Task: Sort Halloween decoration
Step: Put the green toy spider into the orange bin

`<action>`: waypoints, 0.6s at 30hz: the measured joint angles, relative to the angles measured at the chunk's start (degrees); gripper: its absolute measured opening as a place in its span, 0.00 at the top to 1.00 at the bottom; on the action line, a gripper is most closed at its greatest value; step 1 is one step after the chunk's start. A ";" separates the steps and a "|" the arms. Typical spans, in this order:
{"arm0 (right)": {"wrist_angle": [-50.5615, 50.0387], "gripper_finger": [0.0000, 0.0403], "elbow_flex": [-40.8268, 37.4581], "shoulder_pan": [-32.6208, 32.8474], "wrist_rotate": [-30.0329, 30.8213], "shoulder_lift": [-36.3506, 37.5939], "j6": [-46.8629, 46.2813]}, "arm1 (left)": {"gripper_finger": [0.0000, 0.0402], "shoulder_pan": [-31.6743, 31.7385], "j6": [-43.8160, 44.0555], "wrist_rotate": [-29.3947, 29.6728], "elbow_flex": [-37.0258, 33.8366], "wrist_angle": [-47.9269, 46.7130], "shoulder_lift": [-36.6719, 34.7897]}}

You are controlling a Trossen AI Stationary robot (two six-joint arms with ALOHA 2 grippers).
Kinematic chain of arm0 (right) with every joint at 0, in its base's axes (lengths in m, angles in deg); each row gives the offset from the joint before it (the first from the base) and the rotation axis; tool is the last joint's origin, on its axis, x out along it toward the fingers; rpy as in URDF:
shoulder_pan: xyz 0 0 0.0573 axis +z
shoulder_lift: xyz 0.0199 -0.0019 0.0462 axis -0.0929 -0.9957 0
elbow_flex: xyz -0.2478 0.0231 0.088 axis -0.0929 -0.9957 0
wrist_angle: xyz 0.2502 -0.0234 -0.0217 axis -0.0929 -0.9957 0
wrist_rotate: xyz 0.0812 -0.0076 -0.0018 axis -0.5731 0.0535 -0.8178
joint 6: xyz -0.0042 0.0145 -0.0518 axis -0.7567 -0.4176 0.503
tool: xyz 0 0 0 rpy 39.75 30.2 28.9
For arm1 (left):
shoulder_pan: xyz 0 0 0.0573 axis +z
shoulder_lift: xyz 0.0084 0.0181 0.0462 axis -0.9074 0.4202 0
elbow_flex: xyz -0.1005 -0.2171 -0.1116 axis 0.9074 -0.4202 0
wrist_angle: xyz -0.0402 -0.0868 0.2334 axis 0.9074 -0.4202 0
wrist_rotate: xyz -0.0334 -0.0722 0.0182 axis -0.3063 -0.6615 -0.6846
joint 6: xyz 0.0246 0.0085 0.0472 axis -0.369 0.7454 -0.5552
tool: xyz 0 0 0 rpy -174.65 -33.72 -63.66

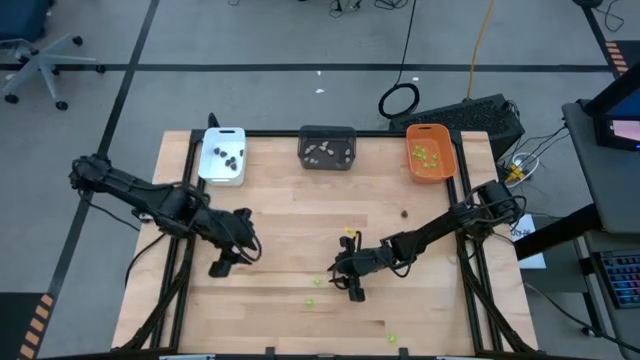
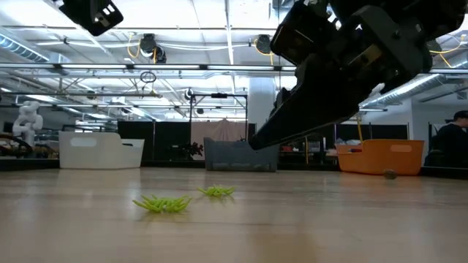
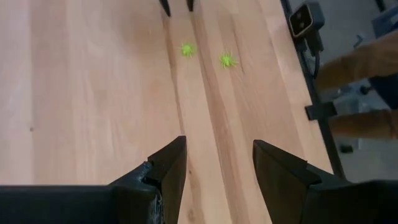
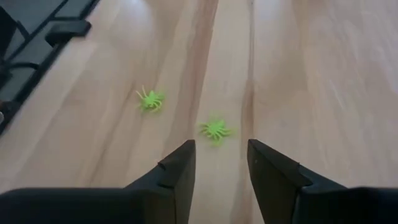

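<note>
High view. Wooden worktop (image 1: 300,220) with three trays along its 12 o'clock edge: white tray (image 1: 223,156) at about 11 o'clock holding dark pieces (image 1: 230,156), dark grey tray (image 1: 327,147) at 12 holding pale pieces (image 1: 322,152), orange tray (image 1: 431,153) at 1 o'clock holding lime green pieces (image 1: 427,155). Loose green pieces lie near the middle and toward 6 o'clock: two (image 1: 313,290) just at 9 o'clock of the right tool, one (image 1: 393,338) close to the 6 o'clock edge. A single dark piece (image 1: 405,212) sits at 3 o'clock of centre; its shape is too small to make out. Left tool (image 1: 221,265) hangs at 8 o'clock of centre, well apart from any piece. Neither tool's finger gap is readable here.

Low view. Two green spider-shaped pieces (image 2: 162,204) lie on the boards. A dark arm mass fills the 1 o'clock quarter and hides part of the room behind; its top is cut off.

Left wrist view. Left tool (image 3: 217,177) stands with fingers apart and nothing between them, bare wood below. Two green spiders (image 3: 187,49) lie far ahead, just short of two dark finger tips cut off by the frame edge.

Right wrist view. Right tool (image 4: 221,168) has its fingers parted, holding nothing; one green spider (image 4: 215,129) lies just ahead of the gap, another (image 4: 150,99) beyond it.
</note>
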 joint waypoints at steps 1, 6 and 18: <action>-0.08 0.68 0.00 -0.15 -0.05 0.00 0.60 | 0.55 -0.25 0.01 0.07 0.00 0.62 1.07; 2.21 0.68 0.00 -0.62 -0.10 -2.14 0.10 | 0.55 -0.23 0.15 0.20 -0.02 6.08 6.05; 0.05 0.68 14.27 -0.02 -0.14 -15.72 -0.82 | 0.55 -0.27 0.35 0.39 -0.02 12.10 8.44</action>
